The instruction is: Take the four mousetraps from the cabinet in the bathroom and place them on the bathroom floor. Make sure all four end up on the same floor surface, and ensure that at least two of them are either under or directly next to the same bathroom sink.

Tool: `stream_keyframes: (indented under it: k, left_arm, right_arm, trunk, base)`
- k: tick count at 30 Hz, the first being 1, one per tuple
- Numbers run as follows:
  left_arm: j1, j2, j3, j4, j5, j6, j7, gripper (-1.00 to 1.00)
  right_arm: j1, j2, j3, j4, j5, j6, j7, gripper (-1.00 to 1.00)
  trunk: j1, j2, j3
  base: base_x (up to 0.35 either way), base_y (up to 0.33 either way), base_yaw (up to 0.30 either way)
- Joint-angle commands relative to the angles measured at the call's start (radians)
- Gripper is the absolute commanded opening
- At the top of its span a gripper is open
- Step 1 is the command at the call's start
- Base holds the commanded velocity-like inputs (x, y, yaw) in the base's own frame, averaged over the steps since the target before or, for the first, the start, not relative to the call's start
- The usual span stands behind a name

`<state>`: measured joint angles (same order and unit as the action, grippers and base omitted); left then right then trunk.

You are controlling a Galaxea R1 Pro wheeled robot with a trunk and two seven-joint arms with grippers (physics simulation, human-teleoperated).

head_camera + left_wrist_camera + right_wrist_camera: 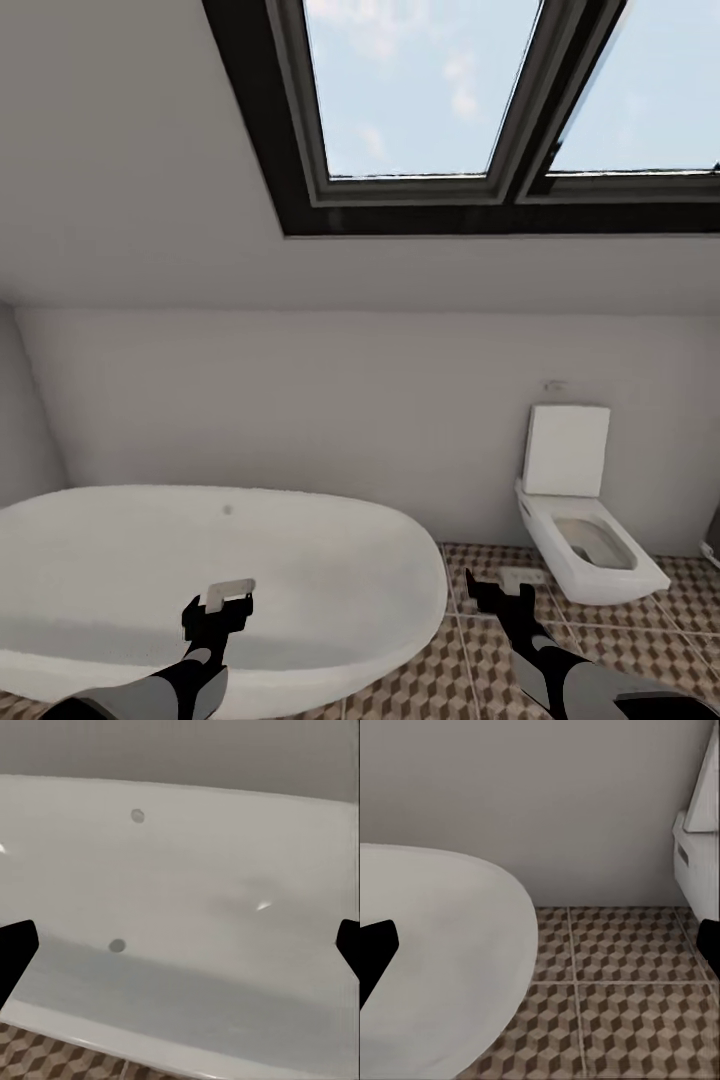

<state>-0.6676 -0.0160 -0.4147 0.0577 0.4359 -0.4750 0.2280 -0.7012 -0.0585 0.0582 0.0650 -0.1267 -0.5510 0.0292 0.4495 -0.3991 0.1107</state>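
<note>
Skylight (430, 90): fills twelve o'clock, above the sloped wall.
Bathtub (220, 590): seven o'clock.
Bathroom floor (480, 640): cube tiles, five o'clock.
Toilet (585, 520): four o'clock.
Left claw (222, 603): spread wide, empty.
Right claw (497, 590): parted, empty.
Mousetraps: none visible here; likely light, stiff boards, best pinched by the wooden edges.

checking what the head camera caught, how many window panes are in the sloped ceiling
2: one window pane above the bathtub, another window pane toward the toilet side, cut off by the picture edge; more may lie beyond.
</note>
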Motion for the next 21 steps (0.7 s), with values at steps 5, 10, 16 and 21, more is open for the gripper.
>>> stream_keyframes:
  k: [5, 10, 16, 21]
  left_arm:
    - [-0.001, -0.001, -0.009, 0.005, 0.004, -0.004, 0.002, 1.0]
    - [-0.001, -0.001, -0.009, 0.005, 0.004, -0.004, 0.002, 1.0]
    - [-0.001, -0.001, -0.009, 0.005, 0.004, -0.003, 0.002, 1.0]
    - [0.0, -0.001, -0.009, 0.007, 0.003, -0.002, 0.002, 1.0]
  right_arm:
    - [-0.001, 0.0, 0.006, 0.004, -0.01, -0.006, 0.003, 1.0]
    - [-0.001, 0.0, 0.006, 0.004, -0.01, -0.006, 0.003, 1.0]
    - [-0.001, 0.0, 0.006, 0.004, -0.01, -0.006, 0.003, 1.0]
    - [-0.001, 0.0, 0.006, 0.004, -0.01, -0.006, 0.003, 1.0]
  trunk:
    - [0.0, -0.001, 0.001]
    - [0.0, -0.001, 0.003]
    - [0.0, -0.001, 0.005]
    - [0.0, -0.001, 0.007]
  base:
    - [0.0, 0.0, -0.26]
    - [0.0, 0.0, -0.26]
    - [0.0, 0.0, -0.261]
    - [0.0, 0.0, -0.261]
